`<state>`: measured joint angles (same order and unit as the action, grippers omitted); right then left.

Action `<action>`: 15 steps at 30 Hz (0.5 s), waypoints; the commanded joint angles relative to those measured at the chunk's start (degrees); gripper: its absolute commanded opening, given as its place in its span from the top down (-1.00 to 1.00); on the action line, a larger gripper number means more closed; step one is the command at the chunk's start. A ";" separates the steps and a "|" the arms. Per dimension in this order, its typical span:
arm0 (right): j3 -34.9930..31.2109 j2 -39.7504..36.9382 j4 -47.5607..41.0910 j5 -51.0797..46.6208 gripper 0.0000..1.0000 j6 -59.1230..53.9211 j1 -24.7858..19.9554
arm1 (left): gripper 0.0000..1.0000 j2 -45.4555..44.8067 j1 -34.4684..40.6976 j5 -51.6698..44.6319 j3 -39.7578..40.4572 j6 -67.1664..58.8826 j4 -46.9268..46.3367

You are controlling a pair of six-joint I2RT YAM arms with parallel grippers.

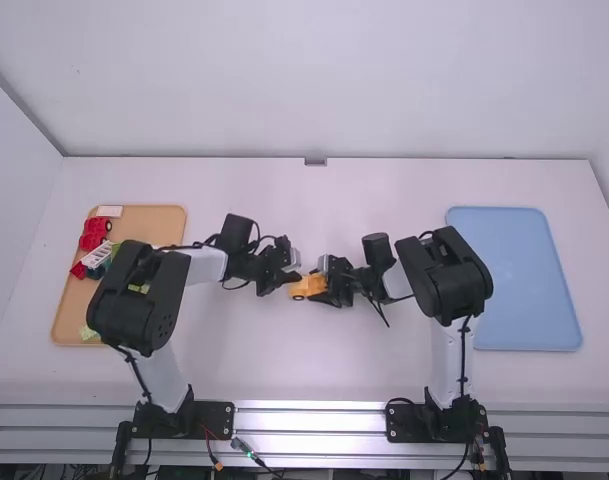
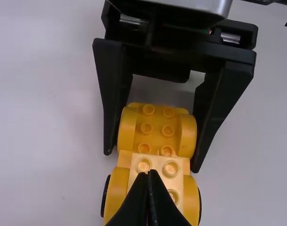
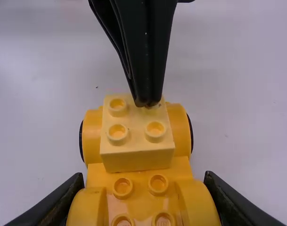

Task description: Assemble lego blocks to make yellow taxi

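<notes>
In the high view my left gripper point(image 1: 290, 276) and my right gripper point(image 1: 324, 288) meet at the yellow car base point(image 1: 306, 287) mid-table. My right gripper point(image 2: 155, 136) has one finger on each side of the base point(image 2: 155, 129) at one end, shut on it. A light yellow block point(image 3: 136, 141) sits on the studs between the wheels at the other end. The left gripper's fingers point(image 3: 148, 70) are together, tips at the block's top. In the left wrist view my left gripper point(image 2: 151, 174) is shut above the light yellow block point(image 2: 158, 168), partly hiding it.
At the left, an orange tray point(image 1: 164, 222) holds red pieces point(image 1: 94, 232), a white piece point(image 1: 109, 211), green pieces and others, with the left arm partly over it. A blue tray point(image 1: 524, 280) lies at the right, beyond the right arm.
</notes>
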<state>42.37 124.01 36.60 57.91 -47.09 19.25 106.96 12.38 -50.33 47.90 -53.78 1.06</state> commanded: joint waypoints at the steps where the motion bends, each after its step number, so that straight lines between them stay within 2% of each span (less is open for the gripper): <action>1: -0.72 0.83 -0.98 -2.71 -0.16 0.79 0.26 | 0.97 2.01 0.57 7.10 -1.18 -0.11 -2.99; 5: -0.72 0.83 -0.98 -2.71 -0.16 0.76 0.26 | 0.96 -1.51 -0.68 3.34 2.40 -6.14 -5.73; 9: -0.72 0.83 -0.98 -2.95 -0.16 0.79 0.24 | 0.95 -5.68 -2.64 0.83 6.43 -3.50 -5.99; 11: -0.72 0.83 -0.98 -2.91 -0.16 0.74 0.24 | 0.03 -7.87 -4.20 0.04 9.90 0.96 -7.10; 12: -0.72 0.83 -0.98 -2.93 -0.22 0.72 0.24 | -0.08 -7.96 -4.31 0.13 10.14 1.40 -7.17; 13: -0.72 0.83 -0.96 -2.91 -0.26 0.59 0.26 | -0.98 -8.48 -5.29 0.70 12.13 5.35 -7.98; 14: -0.70 0.83 -0.94 -2.91 -0.28 0.61 0.26 | -0.98 -8.52 -5.62 1.11 12.76 6.67 -8.26; 15: -0.70 0.83 -0.96 -2.89 -0.43 0.61 0.26 | -0.98 -8.52 -6.49 3.54 14.58 11.28 -9.40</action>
<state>42.37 124.01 36.23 57.30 -46.89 19.49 99.61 7.18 -48.38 60.20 -50.17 -7.27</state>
